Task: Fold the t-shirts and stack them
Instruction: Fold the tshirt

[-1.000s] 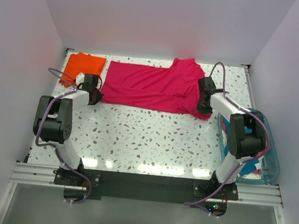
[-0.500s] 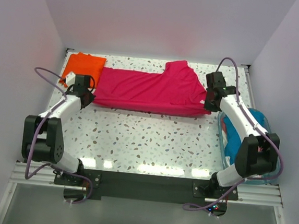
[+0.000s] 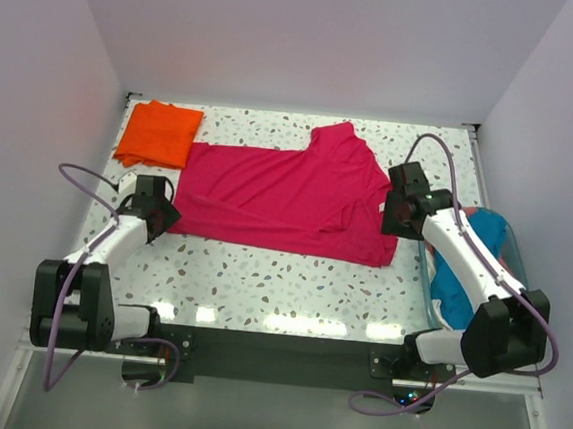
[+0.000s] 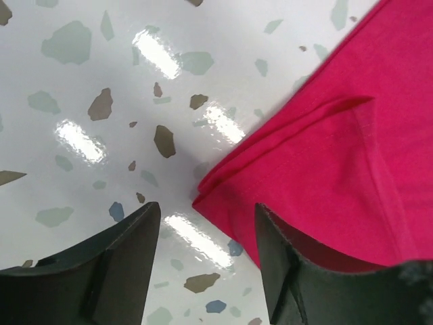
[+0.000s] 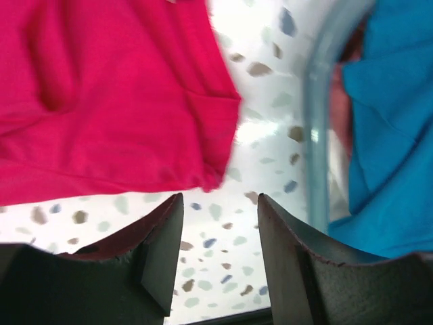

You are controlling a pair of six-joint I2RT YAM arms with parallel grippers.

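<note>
A magenta-red t-shirt [image 3: 288, 200] lies spread across the middle of the table, folded lengthwise. My left gripper [image 3: 166, 214] hangs open just above its left corner [image 4: 223, 193], nothing between the fingers. At the shirt's right end my right gripper [image 3: 394, 219] also stands open over the bare table, with the shirt's corner [image 5: 210, 172] just ahead of it. A folded orange t-shirt [image 3: 159, 133] rests at the back left. A teal-blue t-shirt [image 3: 474, 253] lies in the tub on the right, also seen in the right wrist view as blue cloth [image 5: 389, 135].
A clear blue-rimmed plastic tub [image 3: 519, 285] stands at the right edge of the table, its rim [image 5: 316, 135] close to my right gripper. White walls close in the table on three sides.
Both grippers dragged the magenta-red shirt toward the near side, then opened and let go of its ends. The shirt now lies flat nearer the front.
</note>
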